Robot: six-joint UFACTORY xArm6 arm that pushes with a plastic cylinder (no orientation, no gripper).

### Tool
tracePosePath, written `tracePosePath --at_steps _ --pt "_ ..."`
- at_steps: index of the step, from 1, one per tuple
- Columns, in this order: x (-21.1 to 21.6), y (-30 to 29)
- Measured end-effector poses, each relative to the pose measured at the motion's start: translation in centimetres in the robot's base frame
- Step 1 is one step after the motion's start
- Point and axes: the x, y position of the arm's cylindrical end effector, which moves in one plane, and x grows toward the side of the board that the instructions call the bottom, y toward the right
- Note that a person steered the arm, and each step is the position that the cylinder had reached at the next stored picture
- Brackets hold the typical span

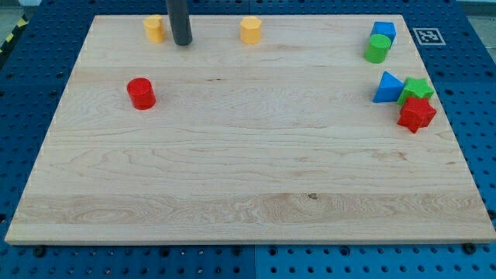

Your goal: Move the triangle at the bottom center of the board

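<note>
The blue triangle (388,87) sits at the view's right side of the board (248,201), roughly mid-height, touching or nearly touching the green block (417,89) just to its right. Taking that triangle as the landmark: a red star-like block (417,114) lies just below and right of it, against the green one; a green cylinder (377,49) and a blue block (383,32) sit above it, close together. Far to its left, near the top edge, are two yellow blocks (250,30) (155,28), and a red cylinder (141,93) lies well left and about level.

My tip (182,43) stands far left of the triangle and higher up, just beside the left yellow block. There are no jaws here, only the rod, so nothing opens or holds.

To push well, I judge the tip should travel round above the triangle and come in from its upper right, between it and the green cylinder, then drive it down and leftward toward the bottom centre. The tight gap by the green block is the risk: a careless entry may drag neighbours along. The path to the goal itself looks unobstructed.
</note>
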Motion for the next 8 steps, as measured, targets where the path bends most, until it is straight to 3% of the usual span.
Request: tracePosePath --at_steps 2,5,6,8 --pt "-1.0 -3.8" --pt "-1.2 -3.8" --pt "-0.4 -0.9" --pt "5.1 11.2"
